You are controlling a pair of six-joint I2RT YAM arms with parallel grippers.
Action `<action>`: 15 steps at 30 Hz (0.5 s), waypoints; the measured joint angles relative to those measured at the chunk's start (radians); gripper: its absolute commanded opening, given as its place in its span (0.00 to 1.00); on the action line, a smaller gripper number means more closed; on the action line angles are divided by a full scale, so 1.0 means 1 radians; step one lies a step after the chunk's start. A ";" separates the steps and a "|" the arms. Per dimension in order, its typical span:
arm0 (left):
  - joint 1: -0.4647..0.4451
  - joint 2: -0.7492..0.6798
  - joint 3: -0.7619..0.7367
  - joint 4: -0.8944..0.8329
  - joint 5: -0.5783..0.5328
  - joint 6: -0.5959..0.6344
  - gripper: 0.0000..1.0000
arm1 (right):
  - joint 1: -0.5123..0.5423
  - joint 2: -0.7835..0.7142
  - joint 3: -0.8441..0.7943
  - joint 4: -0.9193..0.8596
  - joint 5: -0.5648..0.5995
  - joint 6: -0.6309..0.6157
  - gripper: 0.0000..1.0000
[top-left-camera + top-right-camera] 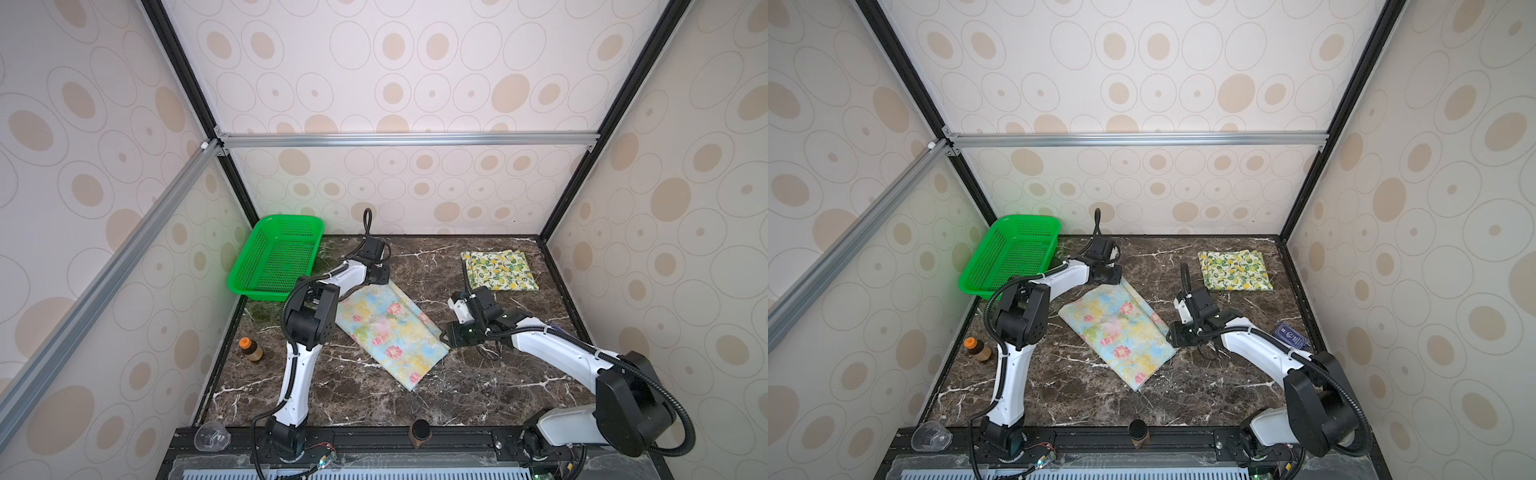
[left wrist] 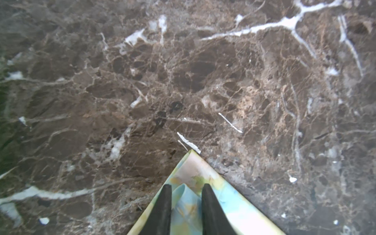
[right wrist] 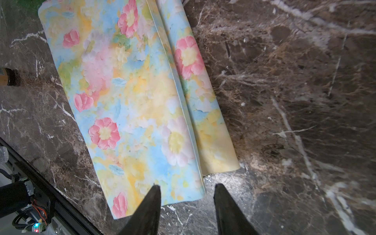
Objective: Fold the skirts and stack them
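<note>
Left gripper (image 2: 186, 185) sits part-open on the far corner of the mid-table pastel blue-yellow flowered cloth skirt (image 1: 386, 332), right gripper (image 3: 187, 184) gapes empty at its right corner, cream lemon-print skirt (image 1: 500, 270) lies folded far right; a shallow pinch could drop a layer.

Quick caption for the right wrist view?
Open right gripper at the floral skirt's edge on the marble table.

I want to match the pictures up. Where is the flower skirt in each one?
In a top view: flower skirt in the middle of the table.
In a top view: also mid-table.
Left wrist: only a corner, between the jaws.
Right wrist: most of it, spread out in front of the jaws.
Shared landmark: the brown marble table lies under it in all four.
</note>
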 measured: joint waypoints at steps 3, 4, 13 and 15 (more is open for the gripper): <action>0.000 0.000 -0.004 0.000 0.000 0.002 0.18 | 0.000 0.000 -0.002 0.000 0.000 0.000 0.46; 0.000 0.000 -0.004 0.000 0.000 0.003 0.16 | 0.000 0.000 -0.002 0.000 0.001 0.000 0.46; 0.000 0.000 -0.005 0.000 0.004 0.007 0.00 | 0.000 -0.020 -0.032 -0.003 0.006 0.011 0.46; 0.000 0.000 -0.005 0.000 0.007 0.007 0.00 | 0.001 -0.034 -0.047 -0.004 0.002 0.016 0.47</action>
